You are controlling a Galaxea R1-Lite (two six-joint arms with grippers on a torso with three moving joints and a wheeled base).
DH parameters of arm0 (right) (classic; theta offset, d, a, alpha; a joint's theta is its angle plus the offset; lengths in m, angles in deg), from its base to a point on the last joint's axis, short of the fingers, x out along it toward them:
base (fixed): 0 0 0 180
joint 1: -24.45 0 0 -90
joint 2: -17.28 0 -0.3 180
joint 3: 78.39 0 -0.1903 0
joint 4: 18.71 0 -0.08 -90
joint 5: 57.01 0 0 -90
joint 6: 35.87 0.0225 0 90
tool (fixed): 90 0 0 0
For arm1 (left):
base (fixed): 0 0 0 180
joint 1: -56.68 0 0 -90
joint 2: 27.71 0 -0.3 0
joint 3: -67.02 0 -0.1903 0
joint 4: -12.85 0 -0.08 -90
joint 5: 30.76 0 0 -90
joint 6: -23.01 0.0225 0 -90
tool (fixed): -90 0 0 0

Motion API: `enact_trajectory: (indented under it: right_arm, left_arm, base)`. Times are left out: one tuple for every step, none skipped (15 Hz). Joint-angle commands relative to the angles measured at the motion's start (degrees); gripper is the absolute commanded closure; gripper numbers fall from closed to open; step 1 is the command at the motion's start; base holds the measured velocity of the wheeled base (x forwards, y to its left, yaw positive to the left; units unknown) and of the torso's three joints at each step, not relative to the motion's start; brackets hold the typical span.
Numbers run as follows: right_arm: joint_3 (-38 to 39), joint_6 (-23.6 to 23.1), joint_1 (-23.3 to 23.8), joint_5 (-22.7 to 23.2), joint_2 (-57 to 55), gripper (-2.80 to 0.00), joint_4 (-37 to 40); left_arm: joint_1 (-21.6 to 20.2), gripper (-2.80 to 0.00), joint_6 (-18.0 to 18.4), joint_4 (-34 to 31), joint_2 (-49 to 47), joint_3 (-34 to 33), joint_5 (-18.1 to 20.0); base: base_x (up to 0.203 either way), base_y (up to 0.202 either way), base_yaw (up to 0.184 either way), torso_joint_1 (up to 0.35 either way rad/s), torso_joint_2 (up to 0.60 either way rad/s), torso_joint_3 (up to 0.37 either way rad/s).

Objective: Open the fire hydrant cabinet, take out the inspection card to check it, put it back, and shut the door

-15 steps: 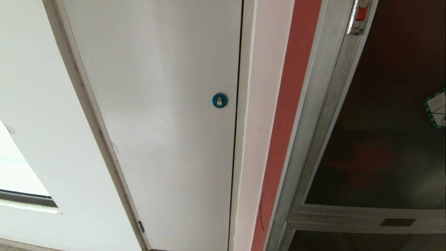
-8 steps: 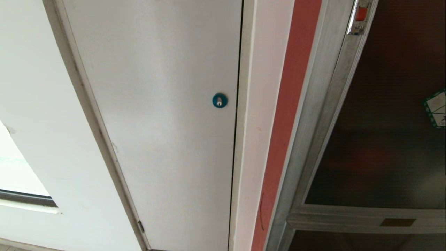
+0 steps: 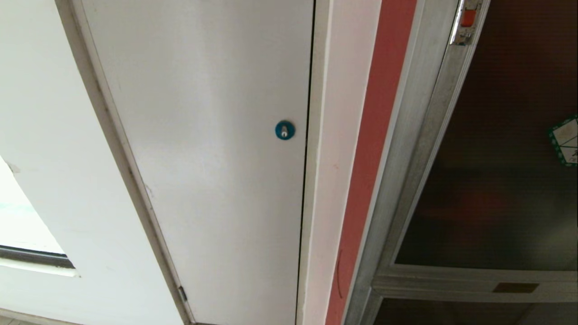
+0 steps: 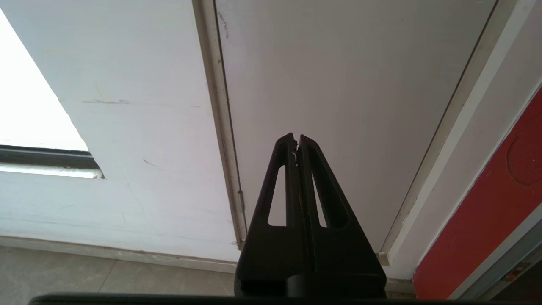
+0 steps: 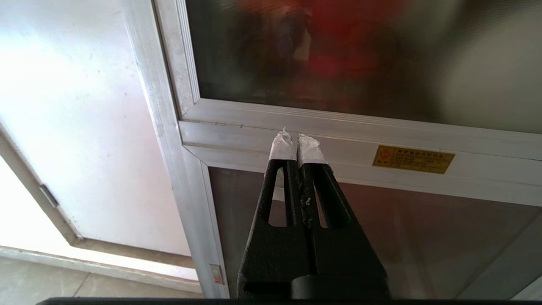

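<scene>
The fire hydrant cabinet (image 3: 408,149) stands closed at the right of the head view, its silver frame running beside a red strip of wall (image 3: 368,158). The door (image 3: 496,180), a dark tinted glass panel in an aluminium frame, sits flush in that frame, with a small red latch (image 3: 468,20) near its upper corner and a green-bordered white sticker (image 3: 565,141) on the glass. Behind the tint, what the cabinet holds shows only as blurred red and pale shapes; the inspection card cannot be made out. Below the door, across a silver crossbar carrying a small orange label (image 5: 413,159), a second dark glass panel (image 5: 381,237) begins. To the left of the cabinet, past the red strip, a plain white panel (image 3: 203,158) with a small blue round lock (image 3: 285,130) is also closed.

Neither arm appears in the head view. The right gripper (image 5: 296,142), its tips wrapped in white tape, is pressed closed with nothing between its fingers, and points toward the crossbar just under the door, apart from it. The left gripper (image 4: 296,140) is likewise closed and empty, aimed at the white panel left of the cabinet, near the panel's hinged edge.
</scene>
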State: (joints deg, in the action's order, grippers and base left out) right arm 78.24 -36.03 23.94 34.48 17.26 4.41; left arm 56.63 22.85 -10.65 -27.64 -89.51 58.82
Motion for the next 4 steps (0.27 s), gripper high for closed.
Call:
enact_trajectory:
  right_arm:
    - [0.2, 0.0, 0.0, 0.0, 0.0, 0.0, 0.0]
    - [0.2, 0.0, 0.0, 0.0, 0.0, 0.0, 0.0]
    - [0.2, 0.0, 0.0, 0.0, 0.0, 0.0, 0.0]
    - [0.2, 0.0, 0.0, 0.0, 0.0, 0.0, 0.0]
  left_arm:
    - [0.0, 0.0, 0.0, 0.0, -0.1, 0.0, 0.0]
    - [0.0, 0.0, 0.0, 0.0, -0.1, 0.0, 0.0]
    - [0.0, 0.0, 0.0, 0.0, 0.0, 0.0, 0.0]
    - [0.0, 0.0, 0.0, 0.0, 0.0, 0.0, 0.0]
  base:
    - [0.0, 0.0, 0.0, 0.0, 0.0, 0.0]
    - [0.0, 0.0, 0.0, 0.0, 0.0, 0.0]
    - [0.0, 0.0, 0.0, 0.0, 0.0, 0.0]
    - [0.0, 0.0, 0.0, 0.0, 0.0, 0.0]
